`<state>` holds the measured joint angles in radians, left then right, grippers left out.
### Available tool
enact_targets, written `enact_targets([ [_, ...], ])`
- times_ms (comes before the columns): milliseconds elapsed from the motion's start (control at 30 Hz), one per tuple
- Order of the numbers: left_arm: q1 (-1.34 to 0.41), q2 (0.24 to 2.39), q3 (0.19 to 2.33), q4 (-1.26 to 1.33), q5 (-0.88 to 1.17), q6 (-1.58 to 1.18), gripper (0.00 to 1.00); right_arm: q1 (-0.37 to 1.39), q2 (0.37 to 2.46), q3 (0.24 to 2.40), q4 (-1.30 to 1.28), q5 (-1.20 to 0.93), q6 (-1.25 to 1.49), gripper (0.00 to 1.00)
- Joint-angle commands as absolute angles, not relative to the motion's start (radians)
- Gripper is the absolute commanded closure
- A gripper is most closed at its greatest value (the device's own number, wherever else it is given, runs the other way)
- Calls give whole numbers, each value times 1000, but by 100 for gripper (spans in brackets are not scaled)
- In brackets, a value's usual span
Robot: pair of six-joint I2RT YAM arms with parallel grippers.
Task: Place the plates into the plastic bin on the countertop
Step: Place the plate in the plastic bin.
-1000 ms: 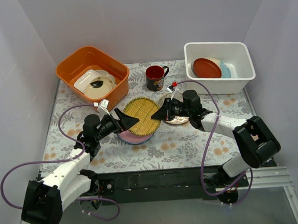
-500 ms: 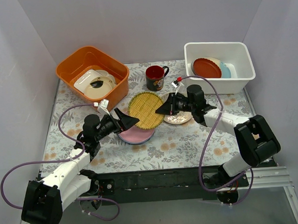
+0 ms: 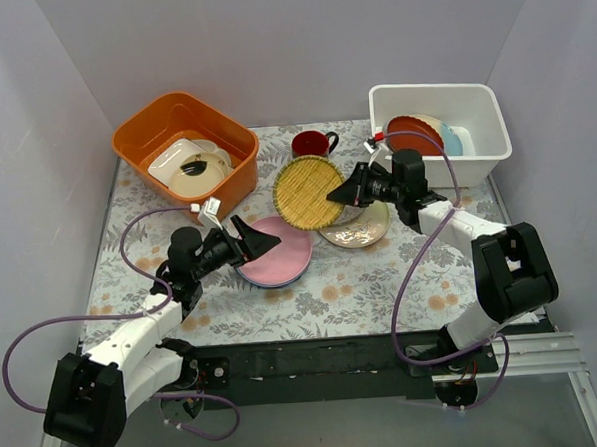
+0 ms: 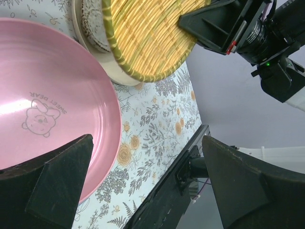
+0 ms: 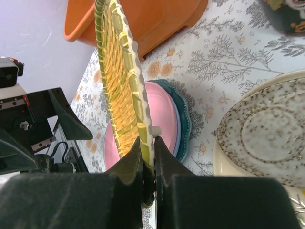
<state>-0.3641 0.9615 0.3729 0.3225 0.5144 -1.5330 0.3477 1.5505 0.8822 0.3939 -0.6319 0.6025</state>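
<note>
Right gripper [image 3: 339, 194] is clamped tight on the rim of the yellow woven plate [image 3: 309, 191], holding it tilted above the countertop [image 3: 382, 279], well short of the plastic bin [image 3: 438, 172]; the edge grip probably suits sliding it in. Left gripper [image 3: 259, 236] hangs wide open and empty over the pink plate [image 3: 275, 255], likely staged for that pick.

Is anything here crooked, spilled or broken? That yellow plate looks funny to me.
Only the yellow woven plate stands out. It hangs steeply tilted in the air, because the jaws of the right arm pinch its rim. The pink plate and the speckled plate lie flat. Nothing looks spilled or broken.
</note>
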Motion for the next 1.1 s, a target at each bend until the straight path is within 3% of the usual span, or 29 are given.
enact_targets([
  [0,-368,968,385,334,535,-1534,2,302,1560,959,433,-679,592,99],
  [1067,-368,1042,425,338,557,-1528,2,-20,1680,1223,410,-765,684,99],
])
